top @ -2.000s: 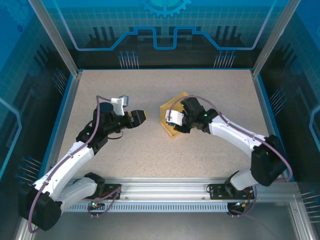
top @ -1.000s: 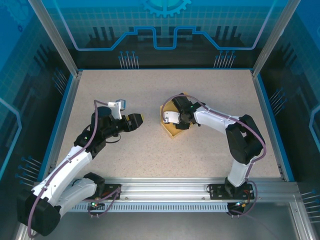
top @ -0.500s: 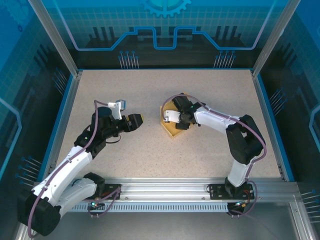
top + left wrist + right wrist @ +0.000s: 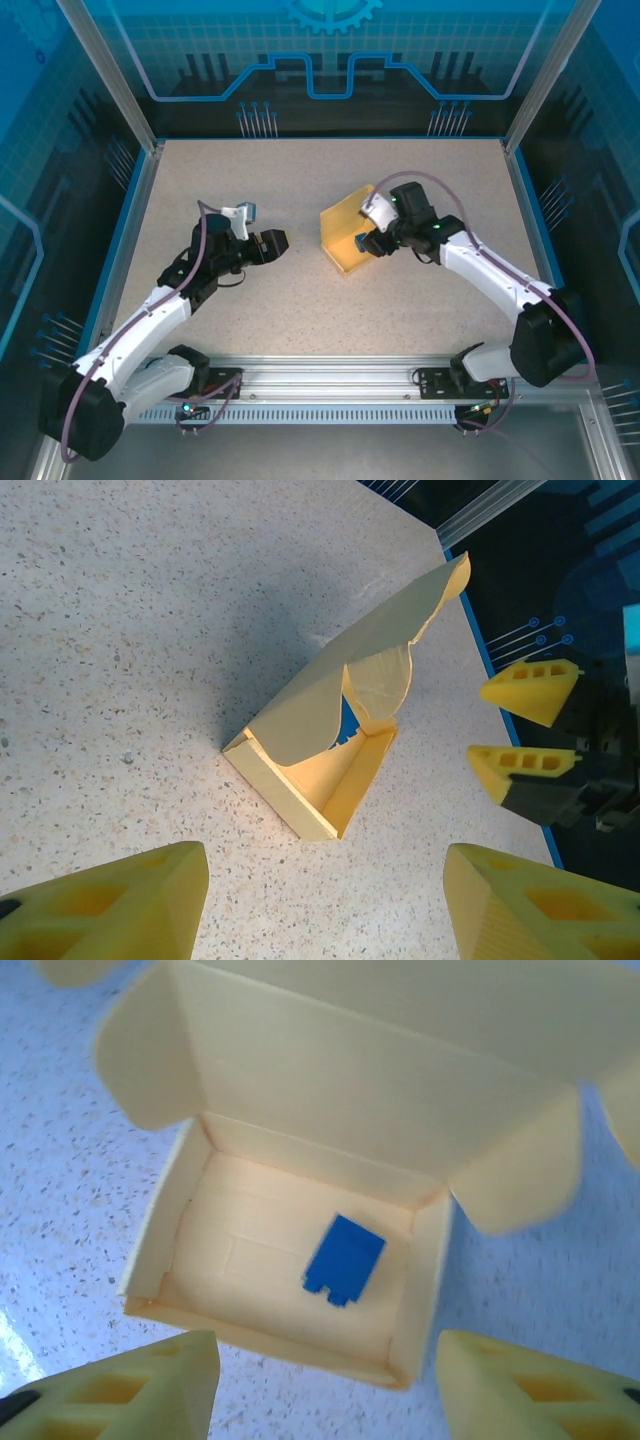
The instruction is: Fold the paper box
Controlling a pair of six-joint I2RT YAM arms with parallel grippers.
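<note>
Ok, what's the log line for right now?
paper box: lid open, blue block inside | left end effector: open, apart from box | right end effector: open, beside box

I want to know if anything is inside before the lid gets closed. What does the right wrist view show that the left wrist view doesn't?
Right wrist view: a look straight down into the paper box, with the whole tray floor visible. A small blue block lies on it, and the lid flap and two rounded tabs stand open behind.
Left wrist view: past the open left gripper, the box from the side with its lid raised. The open right gripper is beyond, not gripping it.
Both: the unclosed box on the speckled table.
</note>
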